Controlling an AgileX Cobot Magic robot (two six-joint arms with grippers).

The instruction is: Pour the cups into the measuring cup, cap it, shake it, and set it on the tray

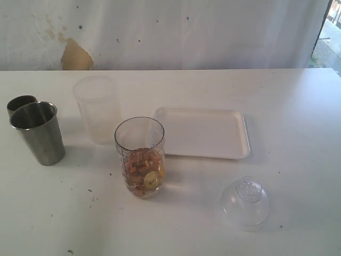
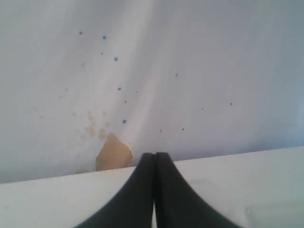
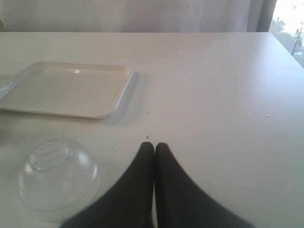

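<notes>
The clear measuring cup [image 1: 140, 157] stands near the table's middle, its lower part filled with orange and yellow pieces. Two steel tumblers stand at the left: one in front [image 1: 37, 132], the other [image 1: 20, 105] behind it. The white tray [image 1: 204, 133] [image 3: 66, 89] lies empty to the right of the measuring cup. A clear domed lid [image 1: 245, 201] [image 3: 57, 175] rests on the table at the front right. Neither arm shows in the exterior view. My left gripper [image 2: 155, 155] is shut on nothing, facing the back wall. My right gripper [image 3: 154, 145] is shut on nothing, beside the lid.
A frosted translucent plastic cup [image 1: 97, 108] without marks stands behind the measuring cup, left of the tray. The white wall [image 1: 170, 32] runs along the table's far edge, with a brown patch [image 1: 75, 56] [image 2: 113, 153] at the left. Small dark crumbs dot the tabletop.
</notes>
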